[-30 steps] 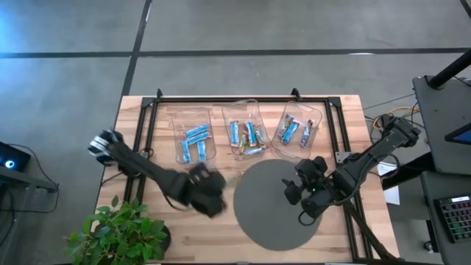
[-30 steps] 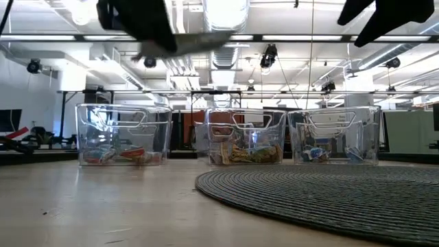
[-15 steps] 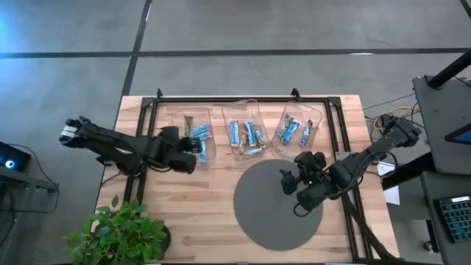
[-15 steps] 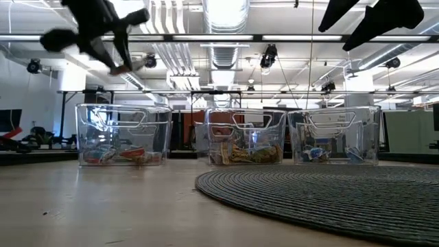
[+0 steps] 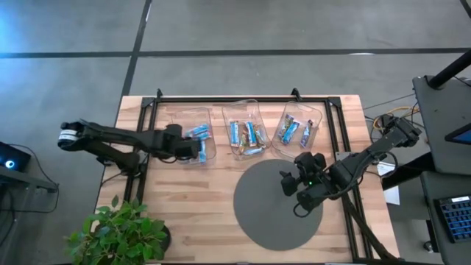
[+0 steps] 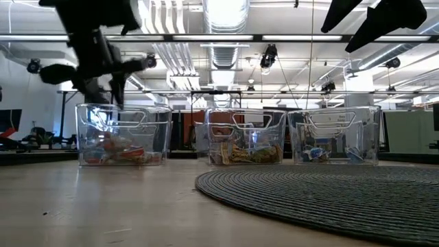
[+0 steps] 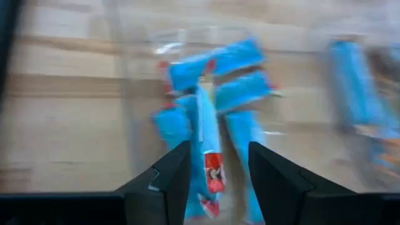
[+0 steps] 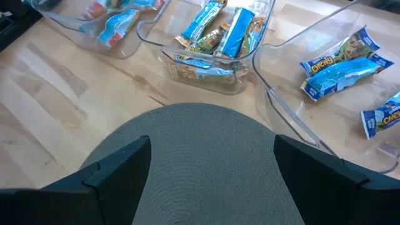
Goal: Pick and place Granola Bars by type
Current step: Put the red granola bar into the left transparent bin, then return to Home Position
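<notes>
Three clear bins stand in a row at the table's far side: left (image 5: pixel 193 136), middle (image 5: pixel 245 131), right (image 5: pixel 300 126). Each holds wrapped granola bars, mostly bright blue, with tan ones in the middle bin (image 8: pixel 215 47). My left gripper (image 5: pixel 197 147) hangs open just above the left bin (image 6: pixel 123 134). In its wrist view a blue bar with a red end (image 7: pixel 209 156) shows in the gap between the fingers, narrower than the gap, over other blue bars (image 7: pixel 237 90). My right gripper (image 5: pixel 298 193) is open wide above the round grey mat (image 5: pixel 276 206).
The grey mat (image 8: pixel 200 162) covers the near right of the table in front of the middle and right bins. A black frame (image 5: pixel 147 132) runs along the left, far and right edges. A potted plant (image 5: pixel 121 232) stands at the near left corner. Bare wood (image 5: pixel 191 206) lies left of the mat.
My left gripper has swung from the near middle of the table toward the far edge and come down over the left bin. The heap of bars in that bin looks fuller in the low view than before. My right gripper has barely shifted.
</notes>
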Available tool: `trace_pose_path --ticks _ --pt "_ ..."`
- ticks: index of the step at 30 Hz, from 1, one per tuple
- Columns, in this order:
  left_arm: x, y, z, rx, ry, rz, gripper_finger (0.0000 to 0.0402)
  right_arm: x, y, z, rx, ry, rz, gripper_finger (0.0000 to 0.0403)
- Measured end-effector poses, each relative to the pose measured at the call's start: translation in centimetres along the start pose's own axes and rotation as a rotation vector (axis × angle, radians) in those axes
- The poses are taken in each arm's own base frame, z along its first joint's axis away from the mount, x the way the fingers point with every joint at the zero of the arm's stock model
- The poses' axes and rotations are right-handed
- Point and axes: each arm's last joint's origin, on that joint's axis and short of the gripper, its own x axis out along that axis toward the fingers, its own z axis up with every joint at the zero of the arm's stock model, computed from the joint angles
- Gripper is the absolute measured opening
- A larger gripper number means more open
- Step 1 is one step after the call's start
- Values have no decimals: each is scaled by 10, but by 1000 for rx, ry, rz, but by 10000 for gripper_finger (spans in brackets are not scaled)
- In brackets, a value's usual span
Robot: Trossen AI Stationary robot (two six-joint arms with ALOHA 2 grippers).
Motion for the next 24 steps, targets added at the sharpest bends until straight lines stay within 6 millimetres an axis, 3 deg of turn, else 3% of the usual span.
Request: trace_pose_path --ticks 9,14,17,22,24 --pt "-55 -37 30 157 -85 -210 142 1 0 0 -5 -1 -3 325" --pt "-93 -52 45 339 -124 -333 142 -1 2 2 -65 -2 7 325" --pt "-115 -56 55 538 -107 -412 142 -13 7 13 -193 -10 54 325" --pt "-148 -61 64 587 -49 -576 142 -39 10 43 -492 -51 114 325" --pt "-155 -65 63 640 -52 -655 142 -53 8 58 -517 -72 157 325"
